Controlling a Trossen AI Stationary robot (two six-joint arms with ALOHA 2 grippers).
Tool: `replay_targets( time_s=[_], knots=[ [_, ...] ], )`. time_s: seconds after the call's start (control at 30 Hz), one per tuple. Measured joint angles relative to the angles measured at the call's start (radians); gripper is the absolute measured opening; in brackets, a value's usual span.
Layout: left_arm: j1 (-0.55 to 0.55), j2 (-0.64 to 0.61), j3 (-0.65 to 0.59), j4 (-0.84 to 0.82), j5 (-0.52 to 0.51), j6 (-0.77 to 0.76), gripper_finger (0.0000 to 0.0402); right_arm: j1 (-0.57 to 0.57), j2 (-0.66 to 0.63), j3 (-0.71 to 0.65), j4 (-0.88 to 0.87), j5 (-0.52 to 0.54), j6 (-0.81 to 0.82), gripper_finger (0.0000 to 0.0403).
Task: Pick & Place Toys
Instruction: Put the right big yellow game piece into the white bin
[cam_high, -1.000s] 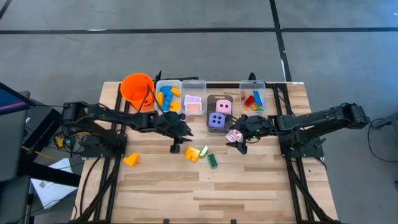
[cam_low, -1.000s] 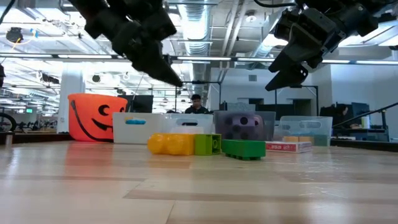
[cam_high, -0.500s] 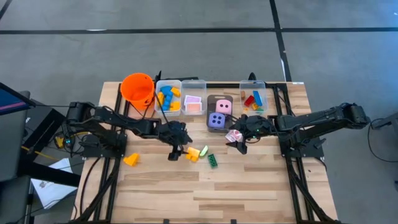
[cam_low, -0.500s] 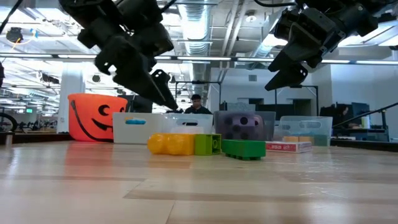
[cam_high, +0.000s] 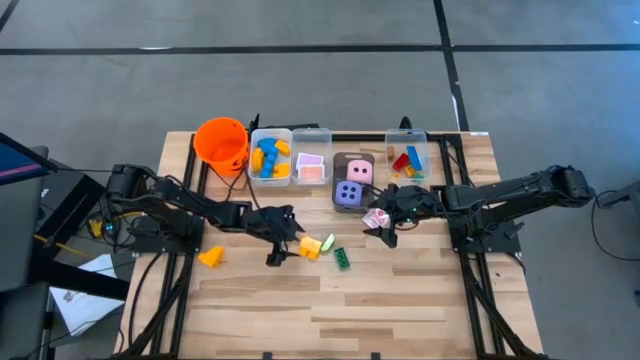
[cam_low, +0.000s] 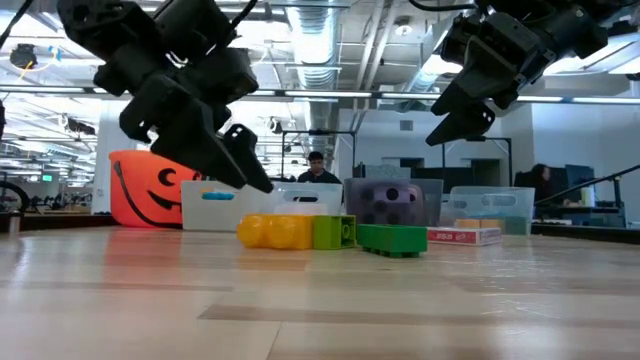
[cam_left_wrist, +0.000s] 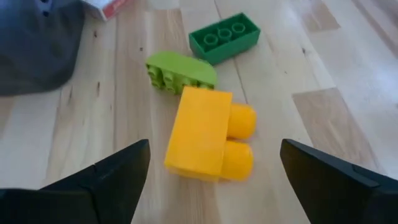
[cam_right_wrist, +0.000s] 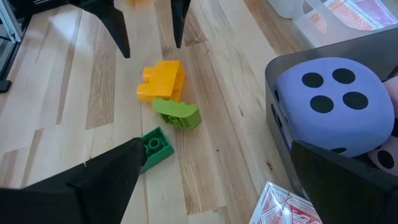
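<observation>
The left end effector (cam_high: 280, 250) hangs low over the desk (cam_high: 400, 300) with its fingers spread apart and nothing between them. Just ahead of its fingertips lies the yellow block (cam_left_wrist: 208, 134), framed between the two fingers in the left wrist view but not touched. Past that block, touching it, sits the light green block (cam_left_wrist: 180, 71), and farther on the dark green block (cam_left_wrist: 224, 37).

The right end effector (cam_high: 384, 232) hovers higher, released and empty, near a pink-and-white card (cam_high: 375, 217). Beside it the purple die (cam_right_wrist: 333, 102) rests in a dark bin (cam_right_wrist: 280, 127). An orange block (cam_high: 210, 257) lies apart, behind the left end effector.
</observation>
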Motion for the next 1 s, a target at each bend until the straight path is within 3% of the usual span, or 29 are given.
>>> replay_targets(
  time_s=[0.27, 0.5, 0.7, 1.0],
  knots=[
    [0.000, 0.050, -0.003, 0.095, 0.005, 0.021, 0.0352, 0.000, 0.000, 0.000, 0.033, 0.000, 0.000, 0.0400],
    [0.000, 0.171, -0.002, 0.116, 0.011, -0.014, 0.0364, 0.000, 0.000, 0.000, 0.047, 0.000, 0.000, 0.0400],
    [0.000, 0.245, -0.002, 0.227, 0.011, -0.013, 0.0375, 0.000, 0.000, 0.000, 0.044, 0.000, 0.000, 0.0400],
    [0.000, 0.293, 0.000, 0.300, -0.003, -0.016, 0.0369, 0.000, 0.000, 0.000, 0.044, 0.000, 0.000, 0.0400]
  ],
)
